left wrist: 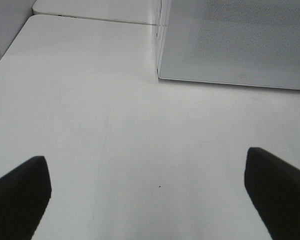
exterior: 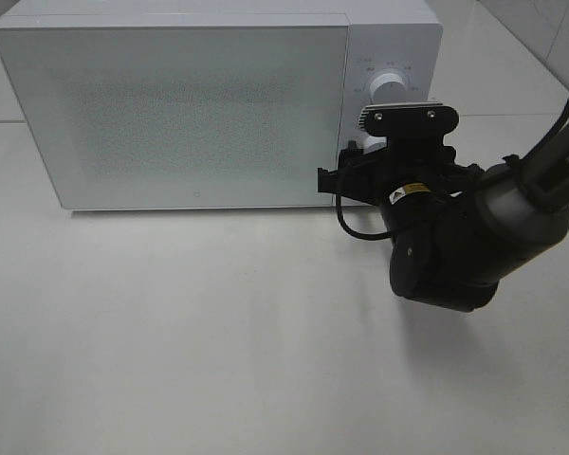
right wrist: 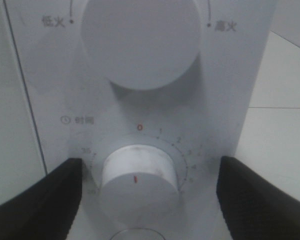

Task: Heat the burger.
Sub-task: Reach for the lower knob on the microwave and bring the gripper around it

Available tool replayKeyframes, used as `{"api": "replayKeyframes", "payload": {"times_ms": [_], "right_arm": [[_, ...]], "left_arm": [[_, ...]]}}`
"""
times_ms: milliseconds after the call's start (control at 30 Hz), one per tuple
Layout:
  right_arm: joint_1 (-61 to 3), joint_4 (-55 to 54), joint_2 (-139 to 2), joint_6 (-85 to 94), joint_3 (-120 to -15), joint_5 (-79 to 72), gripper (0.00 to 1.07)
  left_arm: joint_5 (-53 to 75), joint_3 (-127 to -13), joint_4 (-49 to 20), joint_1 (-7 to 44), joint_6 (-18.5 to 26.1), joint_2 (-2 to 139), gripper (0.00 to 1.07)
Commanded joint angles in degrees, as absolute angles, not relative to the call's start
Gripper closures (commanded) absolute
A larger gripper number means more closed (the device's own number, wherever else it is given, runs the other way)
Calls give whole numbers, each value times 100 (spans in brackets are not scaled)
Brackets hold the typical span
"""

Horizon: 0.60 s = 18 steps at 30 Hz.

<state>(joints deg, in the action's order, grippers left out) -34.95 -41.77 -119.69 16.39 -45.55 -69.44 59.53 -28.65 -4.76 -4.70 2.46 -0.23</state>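
On my left wrist feed, the left gripper [left wrist: 145,160] is spread wide. Its two dark fingers [left wrist: 20,195] sit in the lower left and lower right corners of the frame, with only bare white table [left wrist: 80,90] between them. The microwave [left wrist: 240,40] fills the upper right of the frame. I can see its speckled, frosted door and near corner standing on the table. A tiny dark speck [left wrist: 159,187] lies on the table low in the centre. A seam [left wrist: 100,19] crosses the top of the frame.

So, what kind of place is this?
Probably a robot test bench, not a real kitchen: a white microwave on a plain white table, with a black robot arm at its timer dial.
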Motion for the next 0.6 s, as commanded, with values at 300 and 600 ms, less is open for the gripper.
{"api": "replayKeyframes", "payload": {"times_ms": [300, 600], "right_arm": [[-3472, -4057, -11958, 1593, -4618, -7151, 44], [-3472, -4057, -11958, 1604, -4618, -7151, 103]], "left_arm": [[5947, -2836, -498, -481, 223, -172, 9], [5947, -2836, -498, -481, 223, -172, 9]]}}
